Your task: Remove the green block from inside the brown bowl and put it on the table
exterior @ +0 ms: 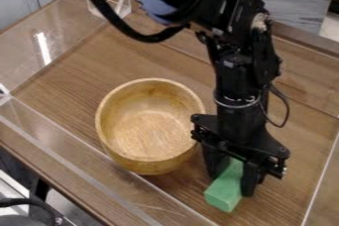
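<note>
from my station i record one black robot arm, reaching in from the far side and ending in a black gripper [239, 166] over the near right part of the wood-grain tabletop [79, 81]. jaws: drawn in and clenched on the green rectangular block [227, 187], whose far end is hidden between the black fingers. the block's near end protrudes from them, tilted, pointing toward the near side. whether its lowest edge touches the tabletop i cannot tell from this view.

the block is outside the light tan wooden bowl [149, 126], to the right of it and nearer. the bowl sits upright on the tabletop, left of the gripper; its smooth inside and thick rim are visible. the gripper's left side appears just beside the bowl's right rim; contact there i cannot confirm.

a black cable [106, 7] loops off the arm at the far left, and a thinner one [282, 111] curves along its right side. a clear acrylic wall [79, 163] runs along the near left edge of the tabletop.
</note>
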Action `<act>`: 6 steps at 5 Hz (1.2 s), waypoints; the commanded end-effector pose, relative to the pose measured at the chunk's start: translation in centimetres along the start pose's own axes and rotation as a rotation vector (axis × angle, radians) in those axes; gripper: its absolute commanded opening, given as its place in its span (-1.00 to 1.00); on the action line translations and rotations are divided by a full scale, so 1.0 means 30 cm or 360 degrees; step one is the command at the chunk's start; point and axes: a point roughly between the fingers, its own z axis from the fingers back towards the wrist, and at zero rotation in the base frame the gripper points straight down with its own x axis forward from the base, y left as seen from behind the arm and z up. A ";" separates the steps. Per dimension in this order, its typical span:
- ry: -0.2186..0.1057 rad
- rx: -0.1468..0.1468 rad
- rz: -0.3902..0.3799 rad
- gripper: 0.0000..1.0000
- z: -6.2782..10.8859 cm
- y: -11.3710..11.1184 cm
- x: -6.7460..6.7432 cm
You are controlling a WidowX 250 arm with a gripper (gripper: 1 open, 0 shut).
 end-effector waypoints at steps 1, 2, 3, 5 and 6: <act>-0.0075 -0.0027 -0.0011 -1.00 0.043 -0.008 0.041; -0.0069 -0.0034 -0.0007 -1.00 0.044 -0.004 0.044; -0.0065 -0.0042 -0.0003 1.00 0.046 0.000 0.049; -0.0064 -0.0052 0.0015 1.00 0.077 0.030 0.059; -0.0068 -0.0056 0.0027 1.00 0.094 0.056 0.067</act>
